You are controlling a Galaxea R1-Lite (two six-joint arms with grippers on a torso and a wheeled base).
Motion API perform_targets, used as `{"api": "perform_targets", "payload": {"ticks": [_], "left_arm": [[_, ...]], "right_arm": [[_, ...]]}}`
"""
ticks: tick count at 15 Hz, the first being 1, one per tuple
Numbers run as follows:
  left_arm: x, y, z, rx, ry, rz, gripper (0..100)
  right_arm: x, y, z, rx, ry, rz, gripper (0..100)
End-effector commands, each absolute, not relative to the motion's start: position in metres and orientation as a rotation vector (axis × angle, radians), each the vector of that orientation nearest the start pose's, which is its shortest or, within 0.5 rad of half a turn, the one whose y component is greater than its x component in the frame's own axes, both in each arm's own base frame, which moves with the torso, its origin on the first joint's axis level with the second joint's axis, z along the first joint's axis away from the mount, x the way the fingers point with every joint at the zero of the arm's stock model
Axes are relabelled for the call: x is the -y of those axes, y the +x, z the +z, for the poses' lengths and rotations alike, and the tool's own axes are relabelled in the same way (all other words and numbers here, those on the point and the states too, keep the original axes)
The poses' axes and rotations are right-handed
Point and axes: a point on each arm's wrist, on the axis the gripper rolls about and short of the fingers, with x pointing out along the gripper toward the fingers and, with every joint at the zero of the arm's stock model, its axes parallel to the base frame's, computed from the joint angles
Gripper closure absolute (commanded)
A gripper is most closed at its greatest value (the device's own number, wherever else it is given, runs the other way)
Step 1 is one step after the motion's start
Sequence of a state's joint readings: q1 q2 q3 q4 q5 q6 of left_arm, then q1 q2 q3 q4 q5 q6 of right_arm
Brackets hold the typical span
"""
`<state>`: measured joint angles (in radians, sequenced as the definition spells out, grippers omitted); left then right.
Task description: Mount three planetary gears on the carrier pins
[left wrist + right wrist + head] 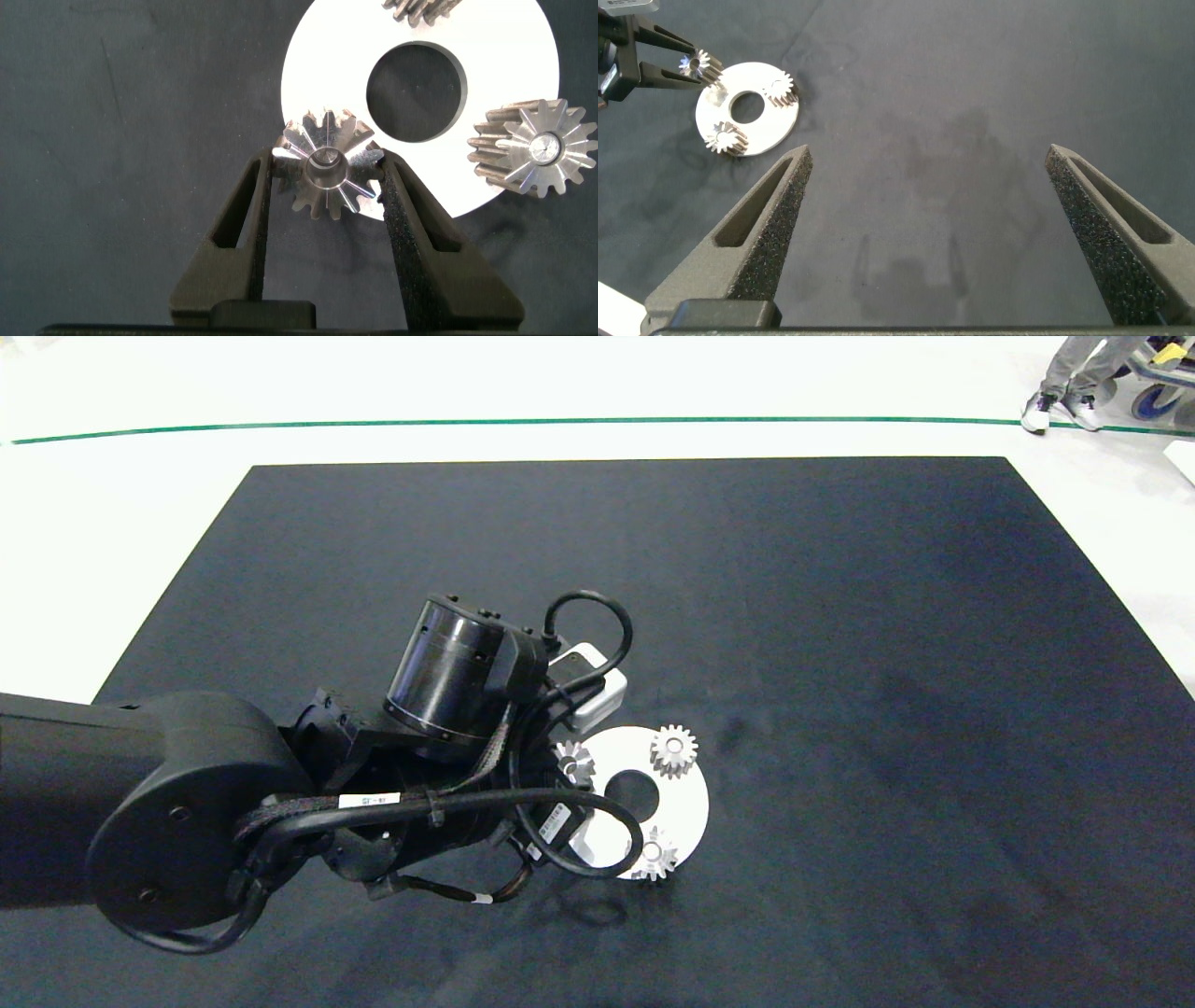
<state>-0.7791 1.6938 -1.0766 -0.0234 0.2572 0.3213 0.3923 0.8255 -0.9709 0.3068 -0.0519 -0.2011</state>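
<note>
Left gripper (pixel 327 182) pinches the third planetary gear (pixel 329 166) flat over the white carrier disc's (pixel 505 56) edge, bore upright; its pin is hidden.

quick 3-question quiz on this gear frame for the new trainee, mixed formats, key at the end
1. True or false: the left claw grips a gear at the edge of the disc.
2. How many gears show on or at the disc in the head view? A) one B) two C) three
3. Fill in: the right claw is ____, away from the disc, over bare mat.

Key:
1. True. Both fingers press on that gear's teeth.
2. C. Two sit on the disc; the third is in the left claw.
3. Open. Nothing sits between its fingers.
</note>
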Motion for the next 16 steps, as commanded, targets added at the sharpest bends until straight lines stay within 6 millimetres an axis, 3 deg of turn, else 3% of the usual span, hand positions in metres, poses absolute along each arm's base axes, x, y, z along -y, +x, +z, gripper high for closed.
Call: {"api": "perform_targets", "payload": {"ticks": [1, 16], "left_arm": [[0.2116, 0.2231, 0.2008, -0.438, 0.620, -0.591, 75], [0.2054, 0.2241, 0.2030, -0.434, 0.671, -0.590, 75]], "right_arm": [[-0.0217, 0.0554, 0.3039, -0.124, -0.236, 0.355, 0], [-0.0217, 0.0554, 0.3039, -0.124, -0.236, 0.355, 0]]}}
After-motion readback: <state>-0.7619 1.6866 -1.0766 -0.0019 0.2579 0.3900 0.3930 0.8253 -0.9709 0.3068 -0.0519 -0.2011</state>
